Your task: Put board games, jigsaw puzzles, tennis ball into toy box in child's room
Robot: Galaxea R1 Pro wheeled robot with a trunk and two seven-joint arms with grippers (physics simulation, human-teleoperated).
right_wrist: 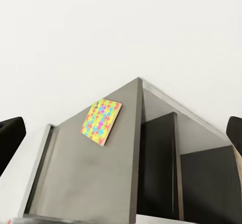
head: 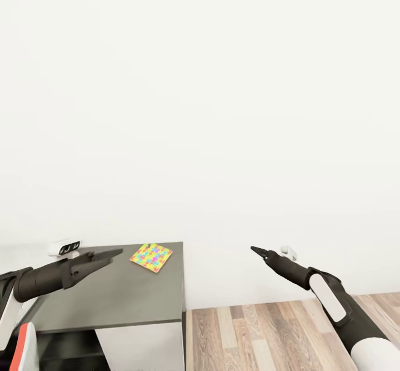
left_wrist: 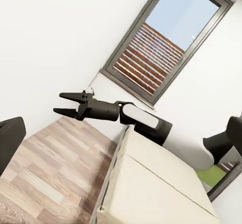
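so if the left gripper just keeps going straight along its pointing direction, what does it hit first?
Probably nothing on the desk. The left gripper points over the dark grey tabletop, passing beside the multicoloured square jigsaw puzzle, so the plain white wall looks first. Depth is unclear.

bright, even light; soft shadows; sharp renders; washed-out white wall (head: 200, 109)

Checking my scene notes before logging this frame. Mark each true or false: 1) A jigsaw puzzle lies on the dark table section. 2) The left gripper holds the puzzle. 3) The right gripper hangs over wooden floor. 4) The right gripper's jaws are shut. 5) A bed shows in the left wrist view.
1) True: the jigsaw puzzle lies flat on the table.
2) False: the left gripper is beside it, holding nothing.
3) True: the right gripper is off the table.
4) False: its jaws stand apart in the left wrist view.
5) True: the bed.
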